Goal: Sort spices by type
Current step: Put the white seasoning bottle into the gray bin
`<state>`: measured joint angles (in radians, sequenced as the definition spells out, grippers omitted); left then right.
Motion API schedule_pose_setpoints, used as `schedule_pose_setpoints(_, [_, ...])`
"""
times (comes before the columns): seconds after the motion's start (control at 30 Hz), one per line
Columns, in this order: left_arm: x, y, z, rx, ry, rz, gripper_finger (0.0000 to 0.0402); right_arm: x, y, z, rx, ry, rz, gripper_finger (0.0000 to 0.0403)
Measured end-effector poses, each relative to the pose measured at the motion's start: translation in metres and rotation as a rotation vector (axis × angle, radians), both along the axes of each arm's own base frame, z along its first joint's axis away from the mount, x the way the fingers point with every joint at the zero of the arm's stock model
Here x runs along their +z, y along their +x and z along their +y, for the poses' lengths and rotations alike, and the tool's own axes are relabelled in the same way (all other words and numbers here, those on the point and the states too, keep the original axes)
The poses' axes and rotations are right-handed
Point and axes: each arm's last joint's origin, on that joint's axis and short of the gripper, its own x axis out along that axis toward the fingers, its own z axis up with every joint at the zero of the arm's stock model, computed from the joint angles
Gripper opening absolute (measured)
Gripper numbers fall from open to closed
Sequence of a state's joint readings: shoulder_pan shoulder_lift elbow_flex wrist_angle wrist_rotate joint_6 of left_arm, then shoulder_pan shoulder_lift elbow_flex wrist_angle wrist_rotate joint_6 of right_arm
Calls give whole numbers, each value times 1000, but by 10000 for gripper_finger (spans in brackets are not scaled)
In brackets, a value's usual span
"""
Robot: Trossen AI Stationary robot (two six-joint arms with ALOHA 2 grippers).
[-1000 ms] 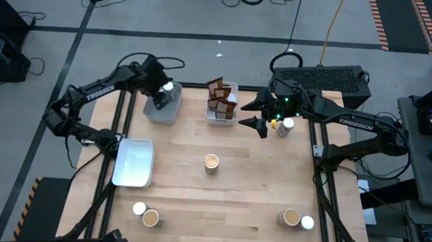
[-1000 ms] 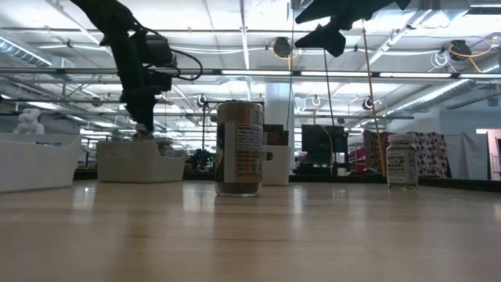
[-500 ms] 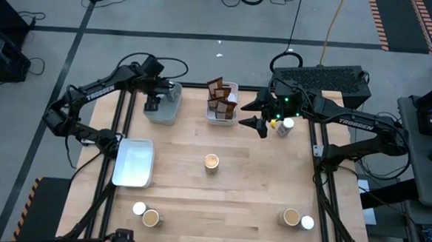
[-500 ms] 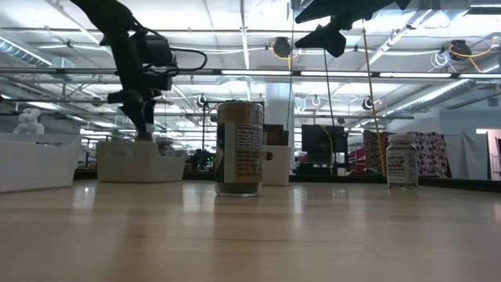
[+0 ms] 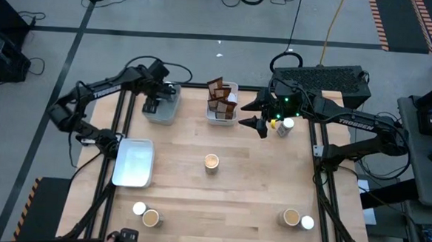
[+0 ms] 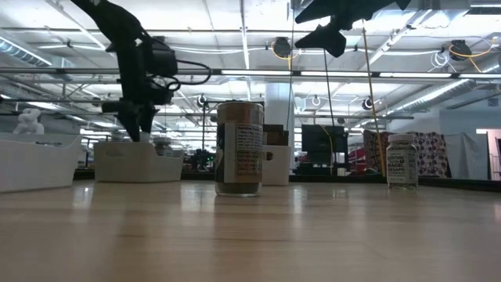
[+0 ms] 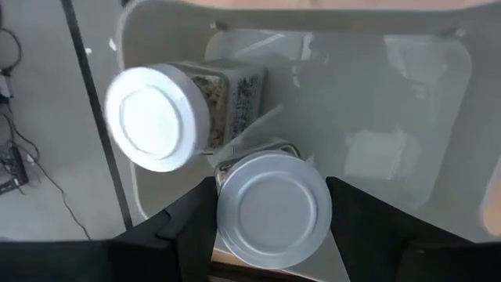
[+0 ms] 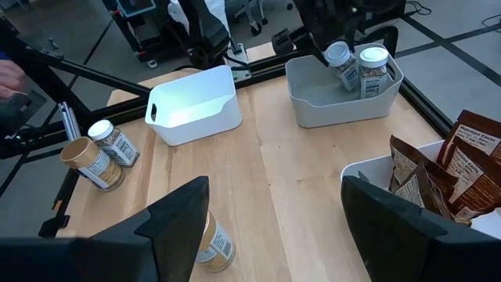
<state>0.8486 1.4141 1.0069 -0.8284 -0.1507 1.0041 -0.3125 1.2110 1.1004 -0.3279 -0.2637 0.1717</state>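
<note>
My left gripper (image 5: 156,97) is over the grey tray (image 5: 164,112) at the table's far left, shut on a white-topped jar (image 7: 272,207). A second white-topped jar (image 7: 153,117) stands in that tray beside it. Dark brown packets (image 5: 221,99) stand in a white tray (image 5: 222,118) at the far middle. A tan-topped jar (image 5: 212,161) stands on its base at the table's centre. My right gripper (image 5: 253,114) hovers open, high above the table right of the packets, with nothing between its fingers. My left gripper pinches the white-topped jar between its two fingers, one on each side of its upper end by the lid (image 7: 227,205). The fingers come steeply from above. The jar (image 8: 340,63) is tilted, its lower end inside the grey tray; whether it touches the floor I cannot tell.
An empty white tray (image 5: 134,161) sits at the left edge. A white-topped jar (image 5: 288,125) stands at the far right. Pairs of jars stand at the near left (image 5: 146,214) and near right (image 5: 298,219). Bare wood lies between them.
My left gripper has rolled about its own pointing line over the grey tray and sunk a little, keeping hold of the white-topped jar, which has turned with it. My right gripper has kept still.
</note>
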Motion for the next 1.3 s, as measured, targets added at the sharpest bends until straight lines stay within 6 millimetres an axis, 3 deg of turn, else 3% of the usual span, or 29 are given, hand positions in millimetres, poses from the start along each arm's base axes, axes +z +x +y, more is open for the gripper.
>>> schedule_pose_setpoints(0.6, [-1,1,2,28,8,-4,223,-1,0,0,3,-4,8,272])
schedule_pose_setpoints(1.03, [0,0,5,70,84,39,307,-2,-1,0,3,2,26,272])
schedule_pose_setpoints(1.3, [1,1,8,103,129,39,312,-2,-1,0,3,1,26,272])
